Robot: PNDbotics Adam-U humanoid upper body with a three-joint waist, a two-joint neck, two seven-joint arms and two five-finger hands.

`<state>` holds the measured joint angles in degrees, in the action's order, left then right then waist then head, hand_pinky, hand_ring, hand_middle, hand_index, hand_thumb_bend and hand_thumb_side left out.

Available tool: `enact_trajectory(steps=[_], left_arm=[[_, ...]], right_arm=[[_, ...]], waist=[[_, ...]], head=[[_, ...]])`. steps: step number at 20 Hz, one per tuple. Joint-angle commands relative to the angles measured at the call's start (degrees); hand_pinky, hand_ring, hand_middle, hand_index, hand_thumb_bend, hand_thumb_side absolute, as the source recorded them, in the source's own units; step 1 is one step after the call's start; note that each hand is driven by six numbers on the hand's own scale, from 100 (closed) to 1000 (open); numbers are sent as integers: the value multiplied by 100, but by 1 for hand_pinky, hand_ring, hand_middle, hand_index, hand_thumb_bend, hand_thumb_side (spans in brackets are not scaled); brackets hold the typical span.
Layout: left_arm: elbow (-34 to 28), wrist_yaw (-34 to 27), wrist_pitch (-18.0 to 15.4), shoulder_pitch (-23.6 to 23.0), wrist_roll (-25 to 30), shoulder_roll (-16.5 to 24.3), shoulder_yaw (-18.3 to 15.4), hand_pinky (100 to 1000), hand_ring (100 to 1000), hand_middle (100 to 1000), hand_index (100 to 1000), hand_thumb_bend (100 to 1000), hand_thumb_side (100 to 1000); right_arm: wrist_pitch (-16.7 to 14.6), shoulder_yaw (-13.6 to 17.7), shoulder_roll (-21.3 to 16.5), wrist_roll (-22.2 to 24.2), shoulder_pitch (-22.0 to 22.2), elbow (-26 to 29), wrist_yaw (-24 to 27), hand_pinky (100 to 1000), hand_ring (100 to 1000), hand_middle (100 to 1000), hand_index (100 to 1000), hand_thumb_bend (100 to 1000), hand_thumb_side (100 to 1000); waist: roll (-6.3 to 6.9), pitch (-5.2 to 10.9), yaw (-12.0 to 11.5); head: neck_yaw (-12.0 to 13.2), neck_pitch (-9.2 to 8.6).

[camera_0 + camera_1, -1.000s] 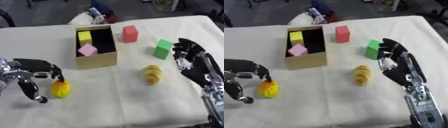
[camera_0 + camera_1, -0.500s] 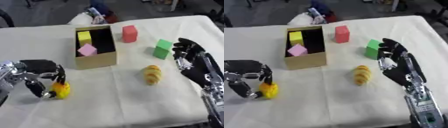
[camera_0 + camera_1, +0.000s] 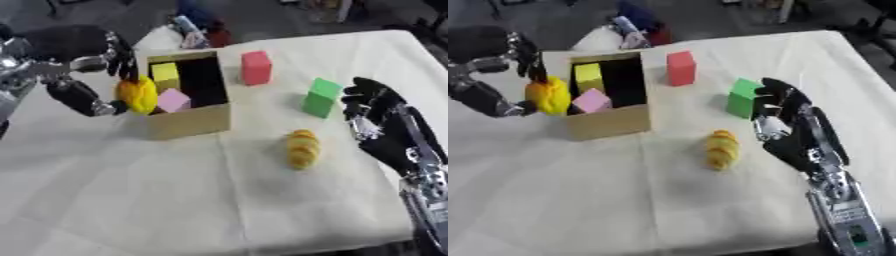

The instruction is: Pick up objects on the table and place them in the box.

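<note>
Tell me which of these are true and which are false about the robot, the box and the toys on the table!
1. The left hand holds a yellow round thing beside the box. True.
2. The box has nothing in it. False: a pink block and a yellow block lie inside.
3. The right hand is holding the green block. False: it is open, next to the block, holding nothing.
4. A red block stands on the table outside the box. True.
5. The yellow ridged thing is in the box. False: it lies on the cloth between the box and the right hand.
</note>
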<state>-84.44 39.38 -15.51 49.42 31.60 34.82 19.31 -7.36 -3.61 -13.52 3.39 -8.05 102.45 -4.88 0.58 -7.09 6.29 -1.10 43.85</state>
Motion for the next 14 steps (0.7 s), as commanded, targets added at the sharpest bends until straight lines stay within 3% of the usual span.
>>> enact_trajectory(steps=[1,9,11,14], left_arm=[[806,480,-17,422,-178,-469,-178,653,519,513,662,432,100],[2524,1900,2,852,-1201,-1457,-717,733,626,629,761,510,166],[2768,2071,47,897,-1500,-1565,-857,774,712,725,826,641,320],[2816,2145,76,900,-1990,-1564,-978,797,745,770,845,699,410]], right_arm=[[-14,-7,-80,41,-52,38,31,709,770,738,867,100,336],[-20,-86,-50,128,-111,39,72,709,770,738,867,100,334],[-21,-105,-39,149,-121,38,80,709,770,738,867,100,337],[-20,-94,-39,152,-120,36,79,709,770,737,867,100,336]], waist=[[58,141,25],[12,93,207],[-2,89,246],[-13,84,267]], head=[[30,27],[94,27],[118,25],[116,24]])
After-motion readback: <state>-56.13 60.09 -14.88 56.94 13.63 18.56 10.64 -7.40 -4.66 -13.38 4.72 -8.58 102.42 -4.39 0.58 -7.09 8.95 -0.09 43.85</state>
